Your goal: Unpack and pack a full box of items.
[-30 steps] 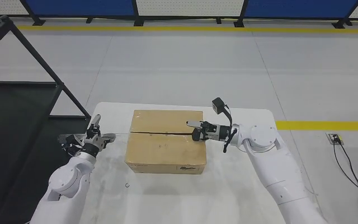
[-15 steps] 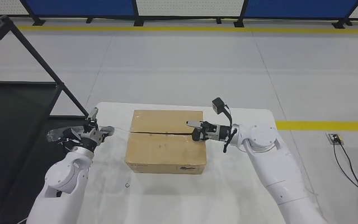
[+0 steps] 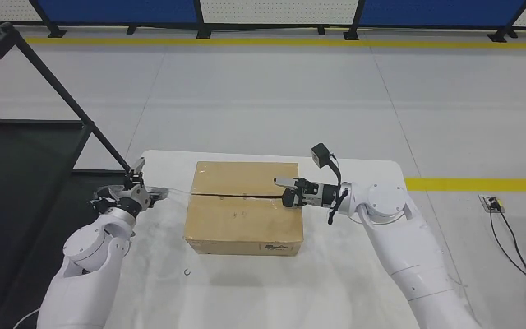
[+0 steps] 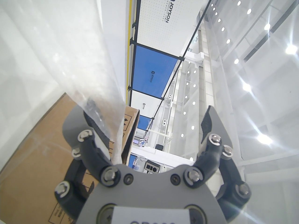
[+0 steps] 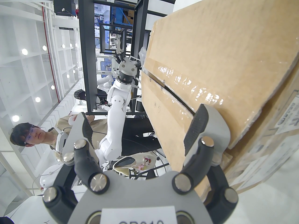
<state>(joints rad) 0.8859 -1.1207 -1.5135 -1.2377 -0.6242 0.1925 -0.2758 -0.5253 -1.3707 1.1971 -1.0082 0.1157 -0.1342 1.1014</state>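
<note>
1. A closed cardboard box [image 3: 242, 206] sits in the middle of the table [image 3: 362, 271], its top seam glossy.
2. The left gripper [image 3: 131, 193] hovers just beside the box's left end with its jaws wide apart. A strip of clear tape [image 4: 77, 71] clings to one finger, stuck there rather than clamped.
3. The right gripper [image 3: 283, 191] rests on the lid near the seam, jaws open, holding nothing.
4. The step in hand is likely stripping the seal. Next move — shed the clinging strip, then lift a flap.
</note>
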